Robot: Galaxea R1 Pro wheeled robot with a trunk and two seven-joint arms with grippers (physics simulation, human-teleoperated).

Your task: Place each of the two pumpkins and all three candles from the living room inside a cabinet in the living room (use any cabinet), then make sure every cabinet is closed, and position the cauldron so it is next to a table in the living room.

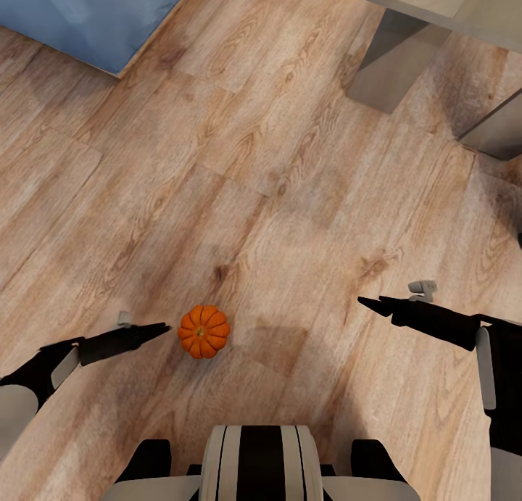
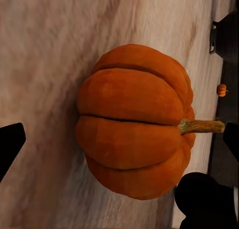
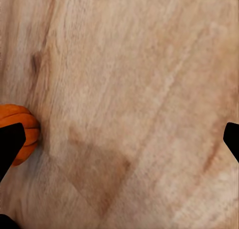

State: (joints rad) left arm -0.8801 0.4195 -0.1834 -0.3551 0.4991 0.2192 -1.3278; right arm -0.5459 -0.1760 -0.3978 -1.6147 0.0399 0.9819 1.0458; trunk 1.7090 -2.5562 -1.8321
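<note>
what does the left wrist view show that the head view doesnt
Left wrist view: a second, distant pumpkin farther along the floor, beside dark furniture, and the near pumpkin's stem from the side.
Head view: the blue furniture, grey table legs, the right gripper and the robot's own base.
Both: the near pumpkin on the wood floor, just off the left gripper.
</note>
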